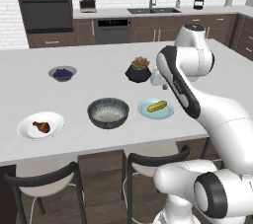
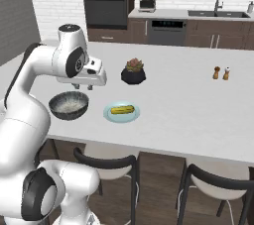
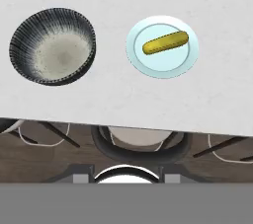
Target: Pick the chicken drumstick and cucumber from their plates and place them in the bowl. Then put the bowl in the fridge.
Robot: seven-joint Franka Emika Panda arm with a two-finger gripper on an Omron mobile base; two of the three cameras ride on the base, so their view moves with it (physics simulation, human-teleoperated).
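Cucumber (image 3: 165,43) lies on the blue-green plate (image 3: 148,62) beside the bowl (image 3: 29,33), on the counter (image 3: 123,99). Judged light, stiff, likely slippery; best pinched mid-length across its width. Gripper (image 2: 82,87) hangs above; jaw is open.

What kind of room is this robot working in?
A home kitchen, by the look of it: a built-in oven, a sink under the window, and a long counter with stools.

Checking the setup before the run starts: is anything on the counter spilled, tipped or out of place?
Nothing stands out. The chicken drumstick lies on its white plate, the cucumber on its blue-green plate, and the bowl stands upright and empty between them.
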